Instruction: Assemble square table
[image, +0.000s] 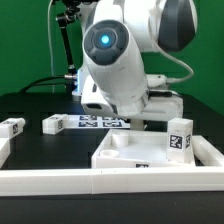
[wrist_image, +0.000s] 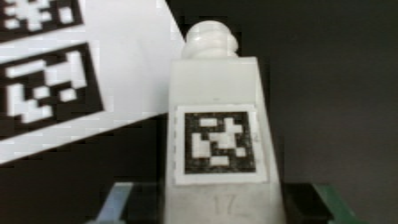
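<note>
In the wrist view a white leg (wrist_image: 217, 130) with a black-and-white tag lies lengthwise between my fingers, its screw tip (wrist_image: 210, 40) pointing away. My gripper (wrist_image: 222, 196) straddles its near end, and it is closed on the leg, so it is holding it. In the exterior view the arm's body hides the fingers and most of this leg. The square slab (image: 125, 152) lies at the front right. A tagged leg (image: 180, 135) stands upright at its far right side. Two more legs (image: 12, 127) (image: 52, 123) lie at the exterior view's left.
The marker board (image: 100, 122) lies on the black table under the arm, and it also shows beside the leg in the wrist view (wrist_image: 71, 70). A long white border rail (image: 100, 182) runs along the front.
</note>
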